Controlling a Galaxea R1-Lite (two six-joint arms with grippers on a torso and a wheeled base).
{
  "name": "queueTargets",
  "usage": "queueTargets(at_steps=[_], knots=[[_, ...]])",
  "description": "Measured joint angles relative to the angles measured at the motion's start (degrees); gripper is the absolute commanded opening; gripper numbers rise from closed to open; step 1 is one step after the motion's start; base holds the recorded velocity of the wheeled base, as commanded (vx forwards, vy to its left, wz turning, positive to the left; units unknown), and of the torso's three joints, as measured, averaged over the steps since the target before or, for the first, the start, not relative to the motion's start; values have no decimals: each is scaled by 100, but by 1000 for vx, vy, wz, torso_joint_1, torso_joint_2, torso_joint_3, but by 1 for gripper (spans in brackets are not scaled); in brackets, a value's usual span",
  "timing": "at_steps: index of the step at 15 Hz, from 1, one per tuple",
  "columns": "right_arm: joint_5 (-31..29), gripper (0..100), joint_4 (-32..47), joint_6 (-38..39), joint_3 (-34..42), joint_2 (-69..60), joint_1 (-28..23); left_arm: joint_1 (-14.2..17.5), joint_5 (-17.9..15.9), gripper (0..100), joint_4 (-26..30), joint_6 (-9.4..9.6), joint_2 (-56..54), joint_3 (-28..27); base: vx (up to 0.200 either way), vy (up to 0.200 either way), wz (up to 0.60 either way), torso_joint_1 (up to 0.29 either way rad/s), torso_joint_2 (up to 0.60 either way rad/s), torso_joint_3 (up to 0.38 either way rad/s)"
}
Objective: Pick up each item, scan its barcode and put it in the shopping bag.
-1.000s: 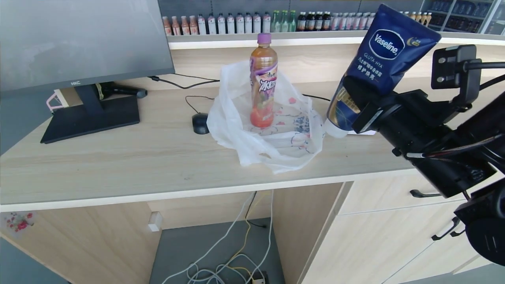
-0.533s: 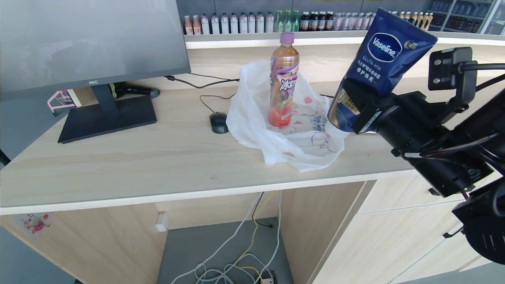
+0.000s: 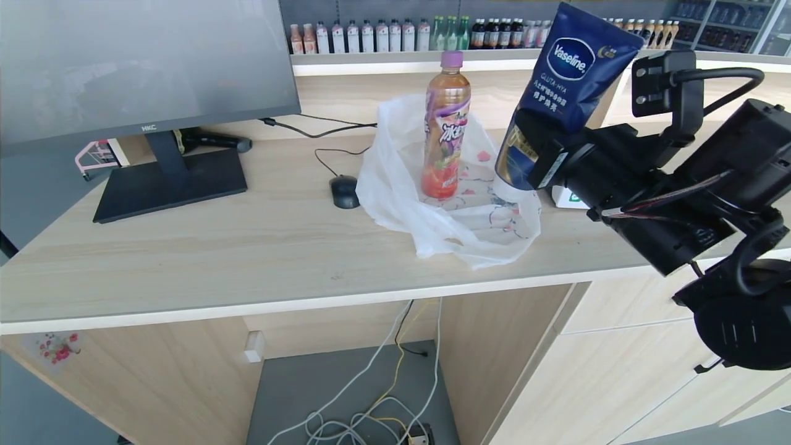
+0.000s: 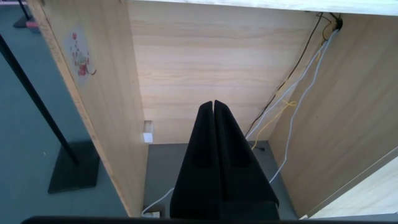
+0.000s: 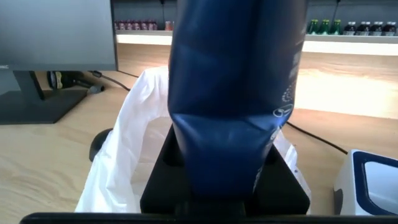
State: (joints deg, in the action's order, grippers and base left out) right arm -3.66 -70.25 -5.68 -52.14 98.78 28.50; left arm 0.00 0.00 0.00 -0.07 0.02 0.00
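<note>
Blue and shiny, the lotion tube (image 3: pixel 571 68) sits in the right gripper (image 3: pixel 539 165). Its two black fingers (image 5: pixel 158 168) pinch the tube low down, one on each side. Most of the tube sticks up above the fingers. It leans a little, with its flat end on top. The white cap (image 3: pixel 508 188) pokes out under the fingers and points down.

Just below the fingers and to their left lies the white plastic shopping bag (image 3: pixel 395 204). It is open on the wooden counter (image 3: pixel 247 247). The cap hangs right by the bag's near edge, but I cannot tell if they touch. A drink bottle (image 3: pixel 445 130) with a purple lid stands upright inside the bag. It is left of the fingers and not touching them. A small white box (image 3: pixel 563 199) sits on the counter to the right of the fingers.

Past the bag, farther from the fingers, is a black mouse (image 3: pixel 344 190). The big monitor (image 3: pixel 142 62) is well apart from them.

The left gripper (image 4: pixel 214 109) is down low beside the counter's wooden side. Its fingers are pressed together with nothing between them. Beyond its fingertips, cables (image 4: pixel 292 106) hang down toward the floor.
</note>
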Motion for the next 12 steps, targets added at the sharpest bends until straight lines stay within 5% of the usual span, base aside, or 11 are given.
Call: queueTargets(at_steps=[12], knots=[[18,0,1343,-80,-1624,855,-244,0,0,0,0,0,0,0,0,0,0,0,0,0]])
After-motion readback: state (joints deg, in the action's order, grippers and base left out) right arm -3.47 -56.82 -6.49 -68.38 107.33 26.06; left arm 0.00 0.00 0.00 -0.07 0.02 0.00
